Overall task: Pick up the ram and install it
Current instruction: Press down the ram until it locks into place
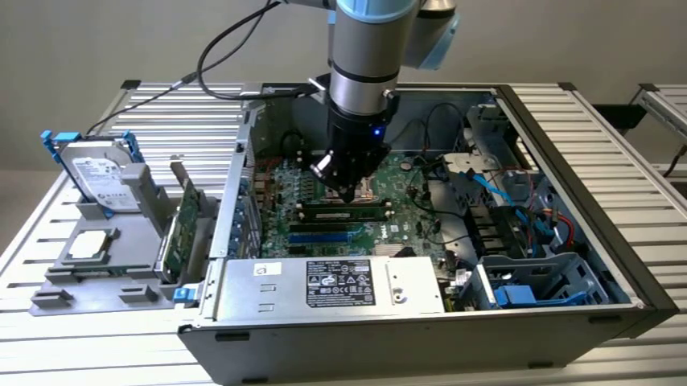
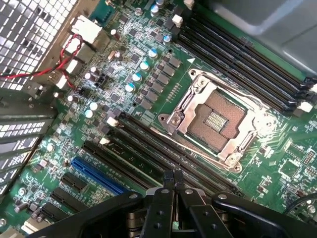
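The robot arm (image 1: 365, 72) reaches straight down into an open computer case (image 1: 558, 265) that lies on its side on a ribbed metal tabletop (image 1: 172, 112). Its pincer (image 1: 349, 189) hangs just above the green motherboard (image 1: 322, 181), over the memory slots, and its two fingers are pressed together with nothing between them; in the wrist view the pincer (image 2: 173, 176) shows the fingertips meeting over the row of black slots (image 2: 148, 148) beside the open metal processor socket (image 2: 218, 121). The ram (image 1: 343, 214) lies seated lengthwise in one of those slots, right under the pincer tip, a narrow green stick with dark chips along it. A second bank of black slots (image 2: 242, 64) runs on the far side of the socket, and a blue slot (image 2: 96, 173) lies near the first bank. Toward the front of the case sits a grey power supply (image 1: 333, 285) with a white label. On the exterior view's left, outside the case, a grey holder (image 1: 96, 273) carries an upright hard drive (image 1: 102, 177) and a green expansion card (image 1: 185, 221) standing on edge.
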Robot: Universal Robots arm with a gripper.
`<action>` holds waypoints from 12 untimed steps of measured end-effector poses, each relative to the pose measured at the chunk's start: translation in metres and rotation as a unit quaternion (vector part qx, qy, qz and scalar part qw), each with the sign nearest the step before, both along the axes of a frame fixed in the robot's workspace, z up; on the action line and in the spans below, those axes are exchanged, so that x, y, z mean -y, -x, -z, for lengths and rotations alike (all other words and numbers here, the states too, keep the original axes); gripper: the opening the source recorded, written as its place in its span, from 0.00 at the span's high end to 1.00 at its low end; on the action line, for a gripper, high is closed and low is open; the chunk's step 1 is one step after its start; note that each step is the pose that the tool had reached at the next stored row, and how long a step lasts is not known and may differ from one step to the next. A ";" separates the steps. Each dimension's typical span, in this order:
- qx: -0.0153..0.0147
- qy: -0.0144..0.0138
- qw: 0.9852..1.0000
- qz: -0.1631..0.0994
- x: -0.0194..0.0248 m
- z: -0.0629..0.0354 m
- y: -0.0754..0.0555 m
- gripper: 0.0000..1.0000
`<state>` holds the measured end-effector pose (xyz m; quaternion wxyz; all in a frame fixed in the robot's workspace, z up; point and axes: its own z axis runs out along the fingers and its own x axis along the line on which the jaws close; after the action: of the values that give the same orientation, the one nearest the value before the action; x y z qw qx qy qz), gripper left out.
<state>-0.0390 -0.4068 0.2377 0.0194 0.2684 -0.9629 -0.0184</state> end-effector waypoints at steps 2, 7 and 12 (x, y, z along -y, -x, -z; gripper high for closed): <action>0.000 0.000 1.000 0.013 0.0000 0.0000 0.000 0.89; 0.000 0.000 0.999 0.048 0.0000 0.0000 0.000 0.89; 0.000 0.000 0.997 0.083 0.0000 0.0000 0.000 0.89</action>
<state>-0.0389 -0.4068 0.2377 0.0180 0.1874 -0.9819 -0.0196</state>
